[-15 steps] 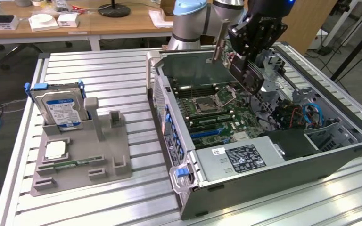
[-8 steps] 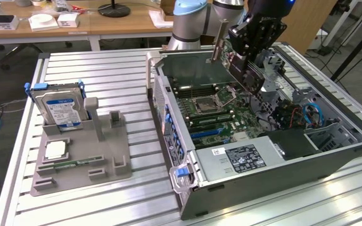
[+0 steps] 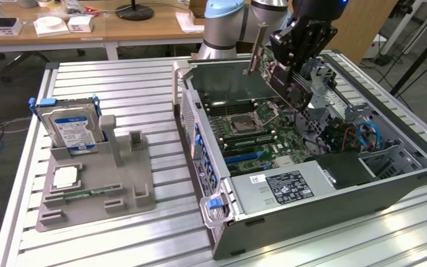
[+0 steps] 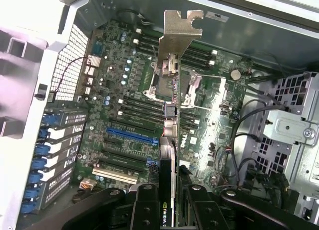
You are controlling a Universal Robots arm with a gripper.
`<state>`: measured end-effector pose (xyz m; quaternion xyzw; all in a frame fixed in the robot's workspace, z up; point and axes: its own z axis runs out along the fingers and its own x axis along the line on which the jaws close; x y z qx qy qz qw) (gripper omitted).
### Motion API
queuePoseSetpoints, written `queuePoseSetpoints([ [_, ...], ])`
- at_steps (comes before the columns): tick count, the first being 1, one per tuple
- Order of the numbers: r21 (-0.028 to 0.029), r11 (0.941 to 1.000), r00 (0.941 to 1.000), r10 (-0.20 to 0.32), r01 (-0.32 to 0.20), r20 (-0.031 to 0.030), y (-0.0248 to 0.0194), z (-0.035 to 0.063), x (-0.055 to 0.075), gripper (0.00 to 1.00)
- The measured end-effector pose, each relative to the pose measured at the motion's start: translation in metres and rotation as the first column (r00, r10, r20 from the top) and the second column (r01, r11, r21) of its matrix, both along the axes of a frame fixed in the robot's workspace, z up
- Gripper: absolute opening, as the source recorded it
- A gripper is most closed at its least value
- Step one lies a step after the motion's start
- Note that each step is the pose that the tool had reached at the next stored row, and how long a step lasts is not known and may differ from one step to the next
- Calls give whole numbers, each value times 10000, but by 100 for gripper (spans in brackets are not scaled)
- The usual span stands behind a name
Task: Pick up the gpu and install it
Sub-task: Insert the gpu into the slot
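Observation:
My gripper (image 3: 293, 69) is shut on the gpu (image 3: 271, 65), a thin dark card with a silver metal bracket (image 3: 257, 49) at its end. It hangs tilted above the open computer case (image 3: 391, 192), over the far part of the motherboard (image 3: 252, 130). In the wrist view the gpu (image 4: 171, 115) shows edge-on, its bracket (image 4: 180, 33) pointing toward the case wall. The black fingers (image 4: 145, 210) clamp it from both sides, gripper (image 4: 172, 202). The card floats above the motherboard (image 4: 119, 90), apart from the blue slot (image 4: 128, 136) and the processor socket.
A grey holder (image 3: 124, 189) in the exterior view's left carries an upright hard drive (image 3: 68, 127), a square chip (image 3: 65, 177) and a green memory stick (image 3: 87, 194). Inside the case stand a drive cage (image 4: 291, 125), cables (image 3: 366, 136) and a power supply (image 3: 288, 186).

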<state>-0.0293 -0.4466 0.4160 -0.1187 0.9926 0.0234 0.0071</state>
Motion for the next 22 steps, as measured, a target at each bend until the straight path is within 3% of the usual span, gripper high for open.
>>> queuePoseSetpoints([
  [22,1,9973,9973,728,-728,0,0,0,0,26],
])
